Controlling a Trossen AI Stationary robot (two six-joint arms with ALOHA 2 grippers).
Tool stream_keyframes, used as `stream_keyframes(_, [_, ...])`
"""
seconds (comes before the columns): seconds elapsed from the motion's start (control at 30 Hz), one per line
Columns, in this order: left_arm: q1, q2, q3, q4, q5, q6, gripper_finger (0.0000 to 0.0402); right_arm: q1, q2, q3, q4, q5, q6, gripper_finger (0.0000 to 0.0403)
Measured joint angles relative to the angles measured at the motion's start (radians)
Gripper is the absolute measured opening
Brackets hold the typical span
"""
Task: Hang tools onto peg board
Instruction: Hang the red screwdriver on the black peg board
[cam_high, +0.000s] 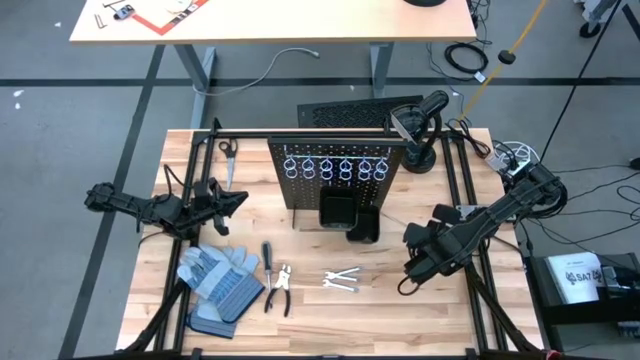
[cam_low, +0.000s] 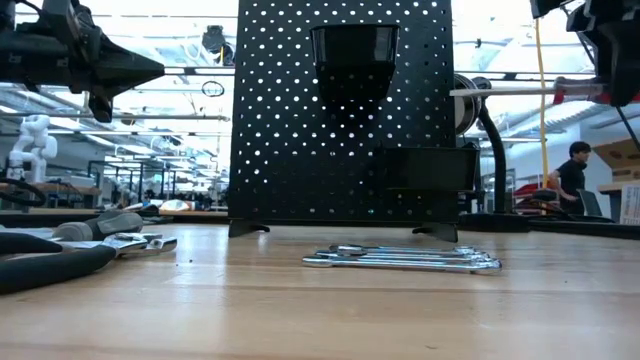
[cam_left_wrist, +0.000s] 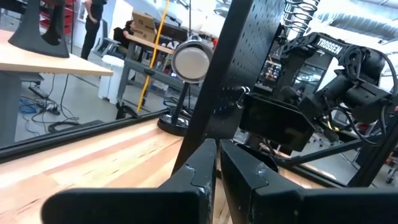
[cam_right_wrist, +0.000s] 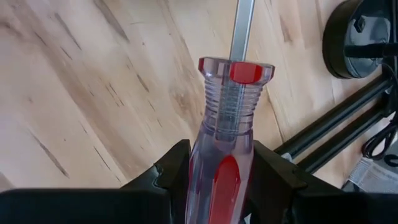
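- Screwdriver, red-and-clear handle (cam_right_wrist: 227, 149): clamped between the right gripper's (cam_right_wrist: 221, 177) jaws, shaft pointing away over the bare wood; held above the table's (cam_high: 400, 310) right side, near-right of the peg board (cam_high: 335, 172).
- Peg board: upright at table centre, ring row across its face, black bin (cam_high: 336, 210) below.
- Wrenches (cam_high: 341, 280): flat, near of the board.
- Pliers (cam_high: 279, 290) and second screwdriver (cam_high: 267, 262): left of the wrenches, beside the gloves (cam_high: 218, 280).
- Left gripper (cam_high: 232, 201): jaws closed, empty, hovering left of the board.
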Motion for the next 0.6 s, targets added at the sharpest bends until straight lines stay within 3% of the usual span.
stream_keyframes(0.23, [0.0,0.0,0.002,0.0,0.0,0.0,0.0031,0.005,0.0,0.0,0.057,-0.066,-0.062,0.0124])
stream_keyframes(0.43, [0.0,0.0,0.002,0.038,0.001,0.0,0.0031,0.005,0.0,0.0,0.239,-0.069,-0.134,0.0124])
stream_keyframes(0.6, [0.0,0.0,0.003,0.182,0.115,0.058,0.0031,0.005,0.0,0.0,0.371,-0.068,-0.202,0.0124])
